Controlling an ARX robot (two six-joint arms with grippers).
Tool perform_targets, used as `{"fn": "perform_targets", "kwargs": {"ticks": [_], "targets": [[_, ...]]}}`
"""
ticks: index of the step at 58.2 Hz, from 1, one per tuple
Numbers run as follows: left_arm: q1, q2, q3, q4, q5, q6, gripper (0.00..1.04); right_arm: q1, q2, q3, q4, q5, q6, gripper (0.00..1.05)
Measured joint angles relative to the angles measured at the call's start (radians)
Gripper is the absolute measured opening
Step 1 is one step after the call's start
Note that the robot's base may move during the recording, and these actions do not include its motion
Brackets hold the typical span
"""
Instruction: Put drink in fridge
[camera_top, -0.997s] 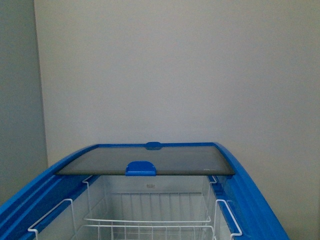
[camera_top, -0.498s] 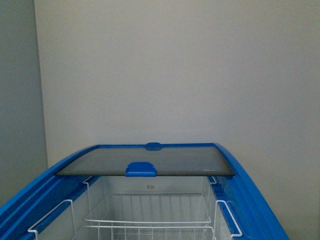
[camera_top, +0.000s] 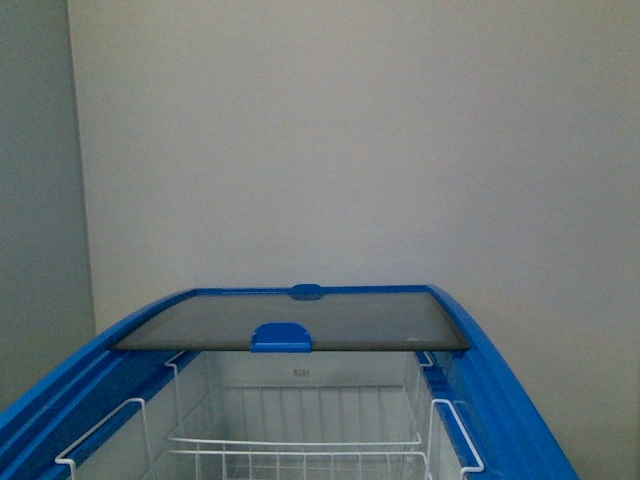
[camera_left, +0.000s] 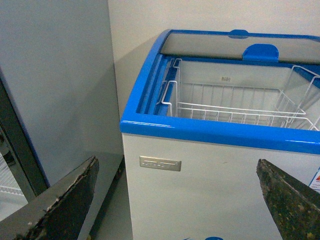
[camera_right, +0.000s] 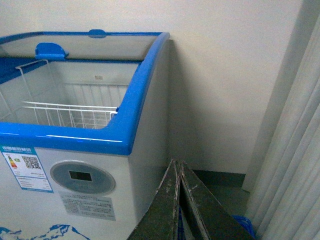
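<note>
The fridge is a white chest freezer with a blue top rim. Its glass lid is slid to the back, with a blue handle at its front edge, and empty white wire baskets show inside. It also shows in the left wrist view and the right wrist view. My left gripper is open and empty in front of the fridge's white front wall. My right gripper is shut and empty near the fridge's right front corner. No drink is in view.
A taller grey cabinet stands close to the fridge's left side. A pale wall is behind the fridge. Pale curtains hang to the right, with a blue object on the floor below them.
</note>
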Motion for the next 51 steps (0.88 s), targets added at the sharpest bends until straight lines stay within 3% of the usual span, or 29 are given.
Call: {"fn": "perform_targets", "kwargs": {"ticks": [7, 26, 35, 51], "targets": [[0.0, 0.0, 0.0, 0.0, 0.0, 0.0, 0.97, 0.0, -0.002, 0.0, 0.0, 0.0, 0.0, 0.05], [0.0, 0.0, 0.0, 0.0, 0.0, 0.0, 0.97, 0.0, -0.003, 0.0, 0.0, 0.0, 0.0, 0.73], [0.0, 0.0, 0.0, 0.0, 0.0, 0.0, 0.97, 0.0, -0.003, 0.0, 0.0, 0.0, 0.0, 0.97], [0.0, 0.0, 0.0, 0.0, 0.0, 0.0, 0.97, 0.0, -0.003, 0.0, 0.0, 0.0, 0.0, 0.97]]}}
